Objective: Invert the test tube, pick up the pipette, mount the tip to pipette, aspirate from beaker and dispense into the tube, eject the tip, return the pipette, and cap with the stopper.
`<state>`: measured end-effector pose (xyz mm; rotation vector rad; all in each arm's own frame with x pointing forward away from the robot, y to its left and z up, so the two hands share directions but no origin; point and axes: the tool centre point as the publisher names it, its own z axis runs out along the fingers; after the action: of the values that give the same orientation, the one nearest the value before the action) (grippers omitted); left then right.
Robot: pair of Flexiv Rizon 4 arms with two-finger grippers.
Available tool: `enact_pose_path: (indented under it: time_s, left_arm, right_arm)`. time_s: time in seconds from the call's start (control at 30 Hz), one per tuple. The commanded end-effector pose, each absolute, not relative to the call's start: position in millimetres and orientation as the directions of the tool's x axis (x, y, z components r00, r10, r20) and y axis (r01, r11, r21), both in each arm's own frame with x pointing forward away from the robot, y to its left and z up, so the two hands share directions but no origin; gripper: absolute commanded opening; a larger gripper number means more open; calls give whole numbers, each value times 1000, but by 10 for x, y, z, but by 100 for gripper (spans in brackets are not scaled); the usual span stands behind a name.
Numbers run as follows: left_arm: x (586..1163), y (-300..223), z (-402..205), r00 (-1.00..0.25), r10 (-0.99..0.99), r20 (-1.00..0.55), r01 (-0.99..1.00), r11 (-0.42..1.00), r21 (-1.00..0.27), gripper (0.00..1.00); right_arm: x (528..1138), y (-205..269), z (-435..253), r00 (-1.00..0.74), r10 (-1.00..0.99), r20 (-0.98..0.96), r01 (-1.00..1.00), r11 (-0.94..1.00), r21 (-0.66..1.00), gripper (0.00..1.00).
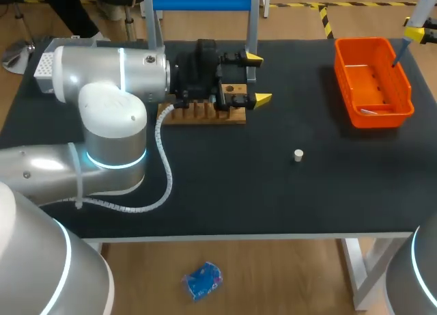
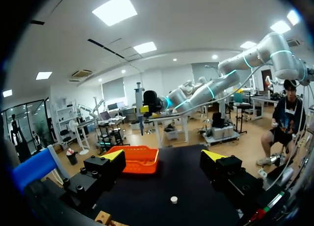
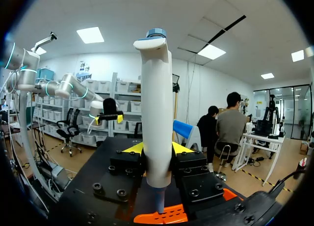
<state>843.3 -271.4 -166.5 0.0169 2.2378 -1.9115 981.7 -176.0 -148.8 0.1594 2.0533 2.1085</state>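
You had your right gripper [image 3: 157,148] clamped on the pipette [image 3: 157,103], upright between its fingers, above the orange bin [image 1: 347,89] at two o'clock on the table [image 1: 205,185]. Your left gripper [image 1: 258,78] stood open over the wooden rack [image 1: 198,113]. The stopper [image 1: 298,155] lay at its four o'clock, well apart.
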Motion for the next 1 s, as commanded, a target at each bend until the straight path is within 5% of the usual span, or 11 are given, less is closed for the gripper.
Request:
enact_pose_path:
  time_s: [0.03, 0.5, 1.0]
  left_arm:
    - [8425, -2705, -1692, -980, -122, -160, 155, 48, -987, 100]
    - [8425, -2705, -1692, -980, -122, -160, 155, 48, -987, 100]
    - [8425, -2705, -1692, -980, -122, -160, 155, 48, -987, 100]
  right_arm:
    - [9825, -1769, -1484, -976, 209, -57, -63, -18, 998, 0]
    - [9475, -1462, -1523, -983, 176, -60, -67, -34, 997, 0]
    - [8841, -570, -1843, -987, 92, -135, -136, -6, 991, 0]
